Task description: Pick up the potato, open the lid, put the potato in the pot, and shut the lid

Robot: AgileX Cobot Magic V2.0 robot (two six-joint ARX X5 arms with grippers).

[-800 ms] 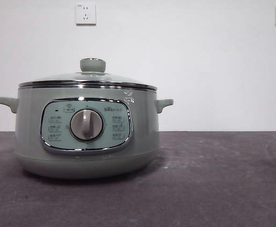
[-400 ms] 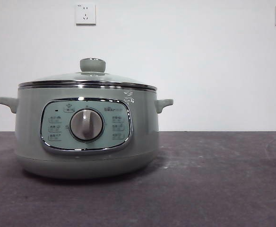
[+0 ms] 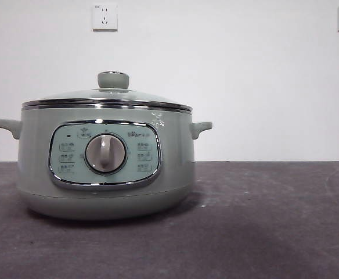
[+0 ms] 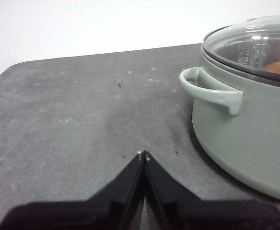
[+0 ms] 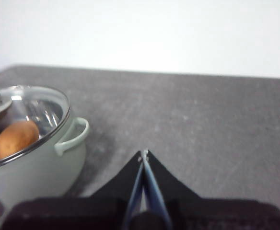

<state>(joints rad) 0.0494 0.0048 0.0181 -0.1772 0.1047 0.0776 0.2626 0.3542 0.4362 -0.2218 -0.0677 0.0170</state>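
The sage-green pot (image 3: 105,168) stands on the dark table at the left of the front view, dial facing me. The glass lid (image 3: 108,97) with its green knob (image 3: 113,79) sits shut on the pot. The orange-brown potato (image 5: 16,139) lies inside the pot under the lid; it also shows in the left wrist view (image 4: 279,68). My left gripper (image 4: 143,155) is shut and empty over bare table beside the pot's handle (image 4: 209,89). My right gripper (image 5: 144,154) is shut and empty, apart from the pot's other handle (image 5: 73,135). Neither gripper shows in the front view.
The dark grey table (image 3: 262,221) runs back to a white wall with two sockets (image 3: 104,17). The table's rounded corner shows in the left wrist view (image 4: 5,76).
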